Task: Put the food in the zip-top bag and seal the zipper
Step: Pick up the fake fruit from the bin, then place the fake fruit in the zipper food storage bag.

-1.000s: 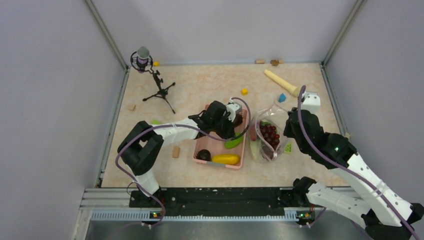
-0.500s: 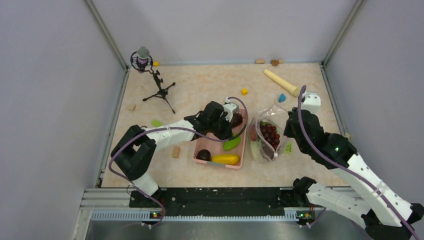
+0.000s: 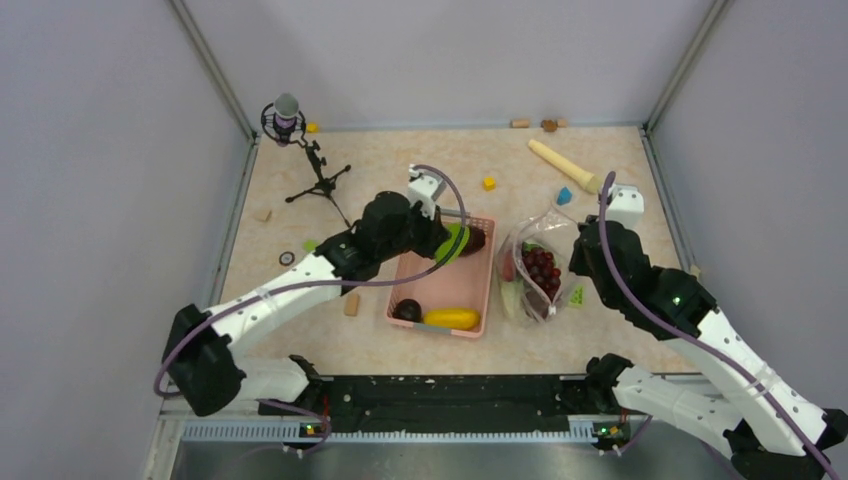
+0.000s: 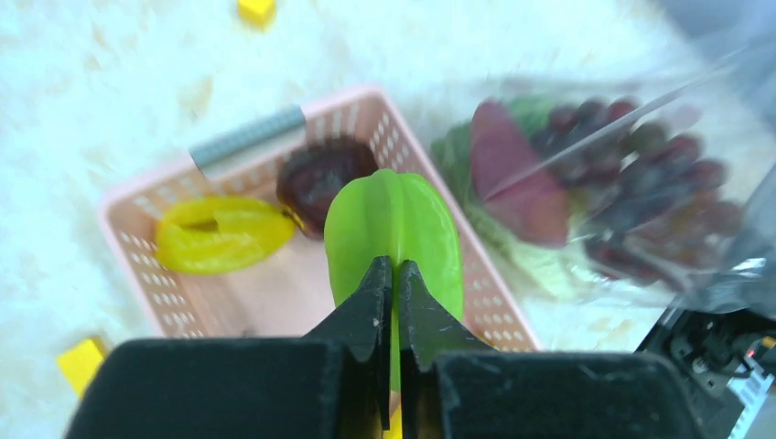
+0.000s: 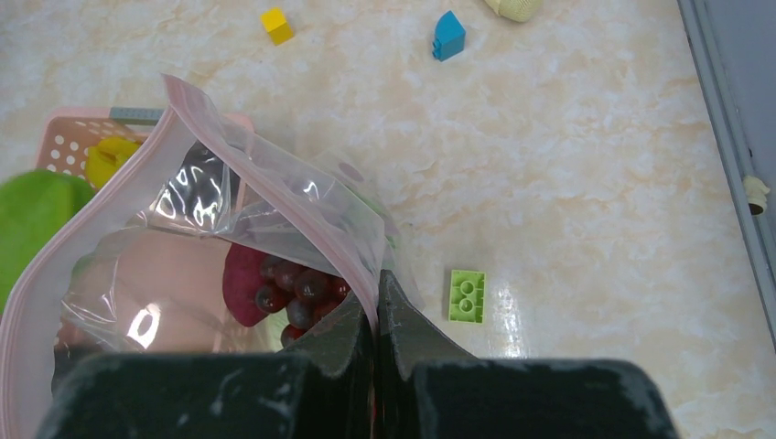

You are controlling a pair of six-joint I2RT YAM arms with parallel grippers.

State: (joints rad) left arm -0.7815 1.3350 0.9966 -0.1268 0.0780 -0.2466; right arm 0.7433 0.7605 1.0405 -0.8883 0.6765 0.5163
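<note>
Pod (image 4: 393, 219) over basket (image 3: 440, 288)
My left end effector (image 4: 393, 274) pinches the pod; my right end effector (image 5: 375, 306) clamps the bag (image 5: 274, 210) rim, 3 o'clock. The thin pinch could slip.

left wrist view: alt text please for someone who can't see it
The left gripper is shut on a green pod, held above a pink basket containing a yellow fruit and a dark purple-brown piece. Beside the basket, a clear zip-top bag holds dark red grapes, a magenta piece and lettuce.
</note>
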